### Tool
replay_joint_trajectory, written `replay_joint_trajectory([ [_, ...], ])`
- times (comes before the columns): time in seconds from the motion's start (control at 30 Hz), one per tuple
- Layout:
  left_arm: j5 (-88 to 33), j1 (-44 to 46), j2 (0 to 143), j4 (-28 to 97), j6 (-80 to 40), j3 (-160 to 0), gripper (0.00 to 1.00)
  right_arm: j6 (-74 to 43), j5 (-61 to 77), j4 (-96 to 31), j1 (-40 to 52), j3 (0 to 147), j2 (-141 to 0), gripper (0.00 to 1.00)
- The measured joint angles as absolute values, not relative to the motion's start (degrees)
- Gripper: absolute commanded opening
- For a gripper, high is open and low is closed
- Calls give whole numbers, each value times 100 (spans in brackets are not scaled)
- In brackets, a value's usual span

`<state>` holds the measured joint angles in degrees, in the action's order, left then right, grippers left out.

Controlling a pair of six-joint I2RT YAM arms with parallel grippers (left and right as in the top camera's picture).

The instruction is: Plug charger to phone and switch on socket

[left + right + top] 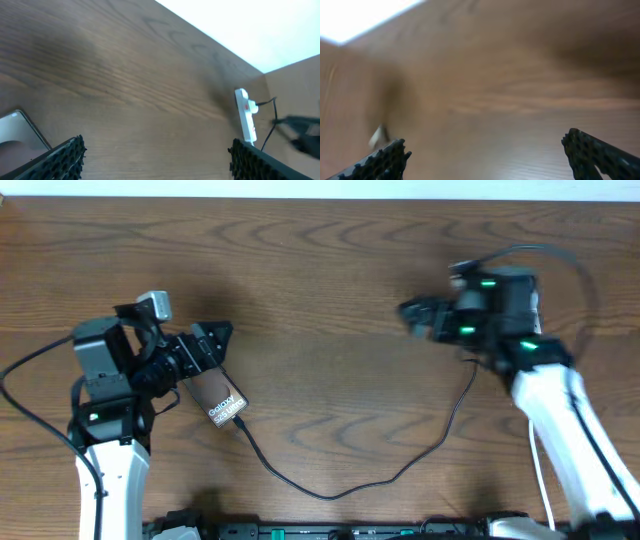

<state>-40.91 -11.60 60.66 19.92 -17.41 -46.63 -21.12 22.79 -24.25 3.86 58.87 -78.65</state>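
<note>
The left tool (157, 152) and the right tool (485, 147) are held wide open, nothing gripped. Just beside the left tool, the phone (222, 402), a glossy brown slab with white lettering, is laid on the worktop (320, 260). The thin black charger (330, 495) is looped from its lower end towards the white, red-marked socket (245, 112).

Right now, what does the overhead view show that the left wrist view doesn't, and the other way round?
Only overhead: most of both arms, the lettered face of the phone, and the black cable looping from the phone's end across the table towards the right arm.
Only left wrist: the white socket with red marks. Overhead, the right arm seems to cover that spot.
Both: the wooden table, part of the phone (just a corner in the wrist view) and some of the cable.
</note>
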Motion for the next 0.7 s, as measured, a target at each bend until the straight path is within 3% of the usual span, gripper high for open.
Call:
replay_joint_trajectory([
  [0.17,-3839,-910,6066,1922,-1802,-4663,90,-1695,2152,-2998,-1310,6042,-7334,99],
  [0.33,-3712,-760,6069,1752,-1813,-4663,90,-913,2753,-4191,-2961,7039,-8058,99],
  [0.7,-3697,-727,6069,1822,-1817,-4663,90,233,3236,-6160,-3389,9990,-10842,99],
])
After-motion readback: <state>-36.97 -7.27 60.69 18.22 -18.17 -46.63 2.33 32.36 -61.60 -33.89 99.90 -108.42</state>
